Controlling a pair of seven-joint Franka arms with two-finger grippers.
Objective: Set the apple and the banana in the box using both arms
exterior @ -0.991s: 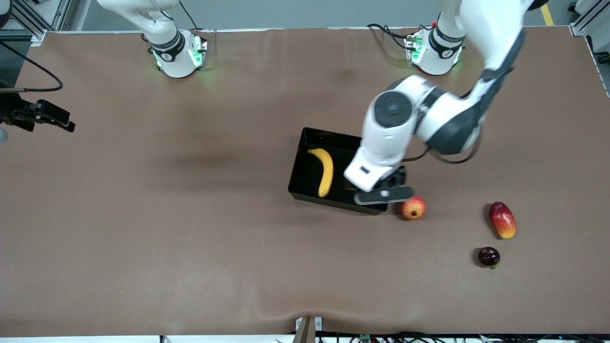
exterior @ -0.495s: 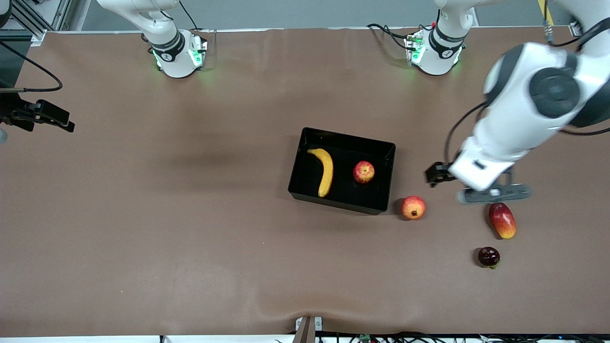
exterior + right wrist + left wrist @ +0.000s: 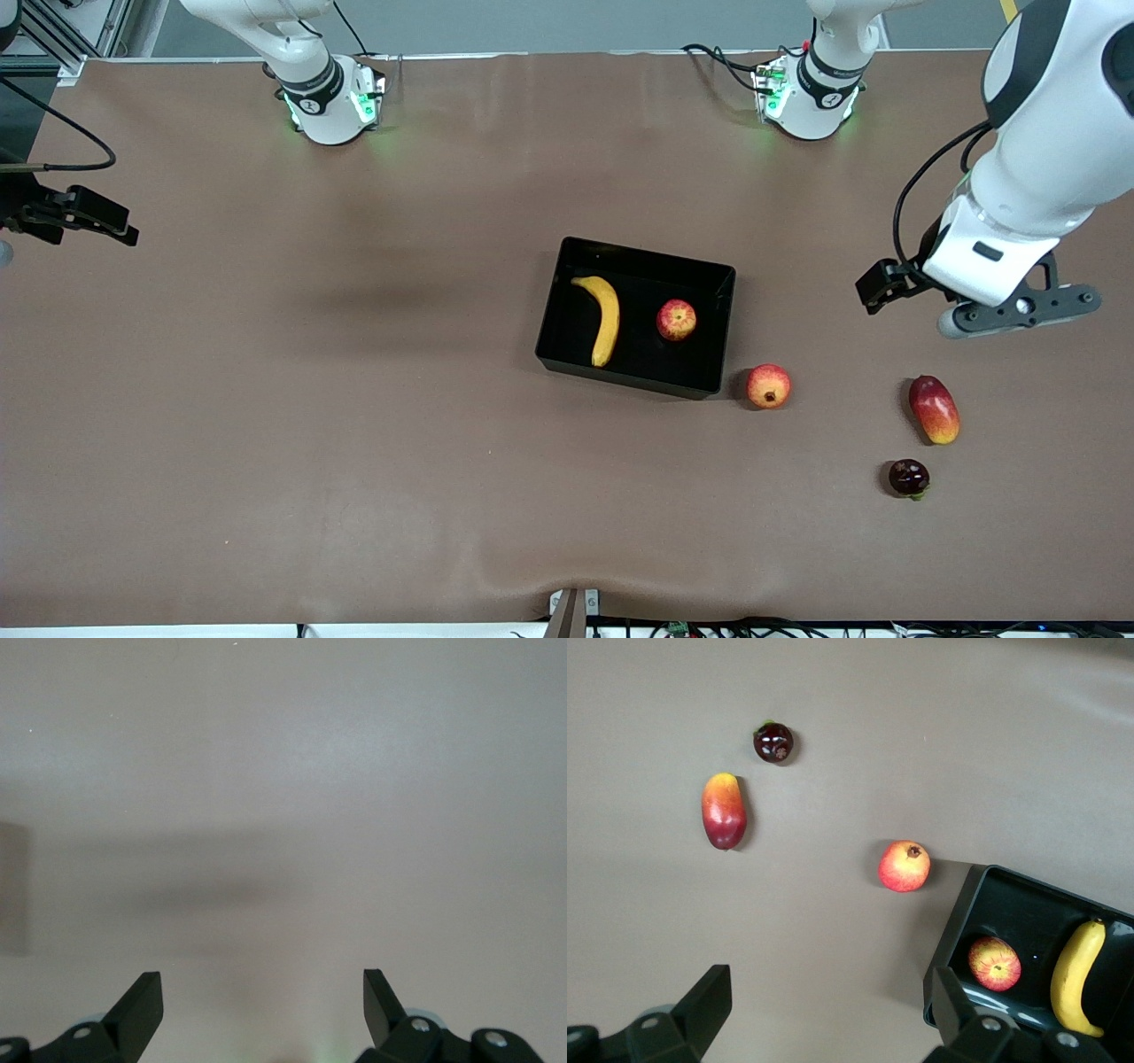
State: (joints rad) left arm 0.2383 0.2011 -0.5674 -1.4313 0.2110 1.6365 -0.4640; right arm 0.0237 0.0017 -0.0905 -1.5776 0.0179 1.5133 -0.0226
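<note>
- Resting in the box (image 3: 719,292): banana (image 3: 605,317) and apple (image 3: 676,320), apart.
- Left gripper (image 3: 824,1014) hangs empty, jaws spread, over bare table (image 3: 354,399) at its arm's end.
- Right gripper (image 3: 261,1005) waits, jaws spread, empty.

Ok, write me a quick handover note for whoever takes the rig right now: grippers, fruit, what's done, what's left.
Left gripper: open, empty, up over bare table toward the left arm's end.
Right gripper: open, empty, over bare table; that arm waits.
Banana and apple: both lying in the box, apart.
Done: both fruits placed.
Left: nothing to place; park the arms.
</note>
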